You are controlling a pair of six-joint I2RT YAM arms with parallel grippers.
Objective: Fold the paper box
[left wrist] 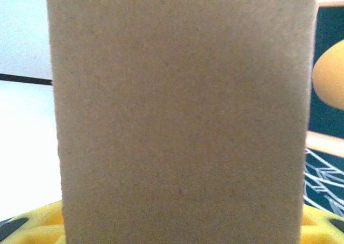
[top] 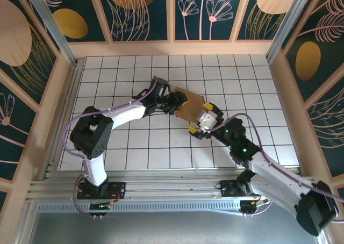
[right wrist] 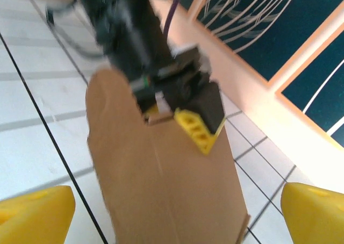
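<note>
Now left fingers (right wrist: 196, 128) pinch plain brown paper box (right wrist: 172, 195); right fingers (right wrist: 35, 212) spread wide.

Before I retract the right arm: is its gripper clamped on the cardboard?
No, the right gripper has its yellow fingers wide apart, clear of the cardboard between them.

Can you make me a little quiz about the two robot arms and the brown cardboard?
1. True or false: the right gripper has its yellow fingers spread wide apart.
2. What is the left gripper reaching to? A) the brown cardboard B) a red cup C) a blue towel
3. What do the black lines on the white table make?
Key: 1 true; 2 A; 3 a grid of squares.
</note>
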